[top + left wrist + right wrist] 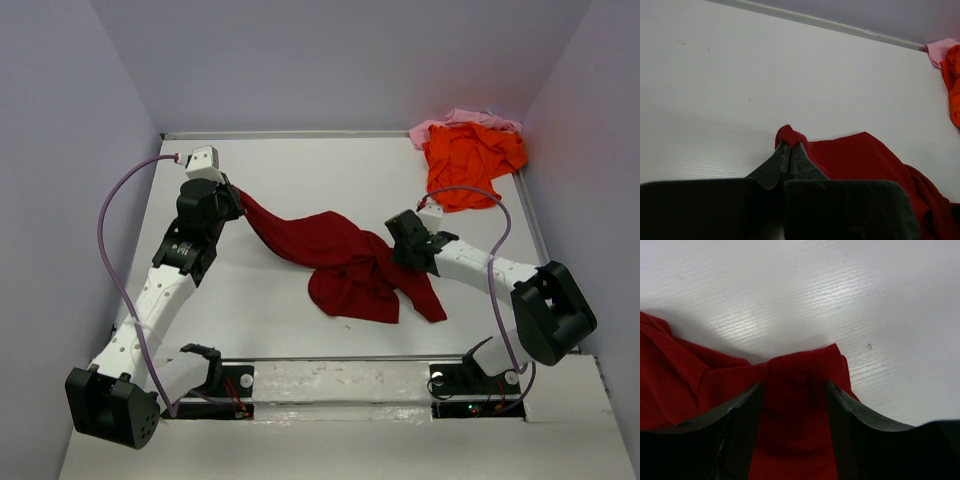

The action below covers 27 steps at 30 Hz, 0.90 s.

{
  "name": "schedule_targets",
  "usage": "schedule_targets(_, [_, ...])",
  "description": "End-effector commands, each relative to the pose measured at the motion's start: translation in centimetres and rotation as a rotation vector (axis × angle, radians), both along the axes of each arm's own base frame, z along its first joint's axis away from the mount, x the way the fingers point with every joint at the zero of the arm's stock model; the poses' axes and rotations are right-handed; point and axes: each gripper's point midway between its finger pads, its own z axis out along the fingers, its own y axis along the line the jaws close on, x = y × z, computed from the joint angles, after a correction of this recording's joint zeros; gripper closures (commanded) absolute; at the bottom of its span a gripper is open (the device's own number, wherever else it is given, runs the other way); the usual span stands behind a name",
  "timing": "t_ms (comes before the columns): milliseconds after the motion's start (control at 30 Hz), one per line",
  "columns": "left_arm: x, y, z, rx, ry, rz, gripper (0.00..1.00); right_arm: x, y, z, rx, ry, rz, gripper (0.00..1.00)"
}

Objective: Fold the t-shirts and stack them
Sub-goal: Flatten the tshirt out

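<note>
The maroon t-shirt (340,262) lies crumpled across the middle of the table. My left gripper (236,202) is shut on a bunched corner of it at the left end, as the left wrist view (790,144) shows, with the cloth (865,157) trailing to the right. My right gripper (402,242) is at the shirt's right side; its jaws stand wide apart in the right wrist view (794,387), with maroon cloth (795,367) lying between them. The orange t-shirt (470,160) lies crumpled at the far right corner on the pale pink t-shirt (447,123).
The white table (300,170) has grey walls behind and at both sides. A raised rim runs along its far edge (815,21). The orange shirt (955,95) and pink shirt (941,49) show at the right edge of the left wrist view.
</note>
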Motion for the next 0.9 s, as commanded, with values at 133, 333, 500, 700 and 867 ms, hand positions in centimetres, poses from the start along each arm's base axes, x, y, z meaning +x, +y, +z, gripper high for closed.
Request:
schedule_targets(133, [0.2,-0.1,0.7,-0.011,-0.037,-0.008,1.0,2.6,0.3,1.2,-0.02,-0.069,-0.033,0.38])
schedule_targets(333, [0.2,-0.2,0.7,-0.007,-0.037,-0.006,1.0,2.6,-1.4,0.2,-0.042,-0.04,-0.137,0.38])
schedule_targets(500, [0.2,-0.2,0.7,-0.006,-0.036,-0.006,1.0,2.6,-2.5,0.7,-0.061,-0.055,-0.19,0.39])
schedule_targets(700, [0.2,-0.1,0.8,-0.006,-0.041,-0.005,1.0,3.0,-3.1,2.3,-0.069,-0.095,-0.203,0.39])
schedule_targets(867, [0.1,-0.1,0.9,-0.005,-0.044,-0.004,1.0,3.1,-2.9,0.9,-0.074,-0.051,-0.199,0.41])
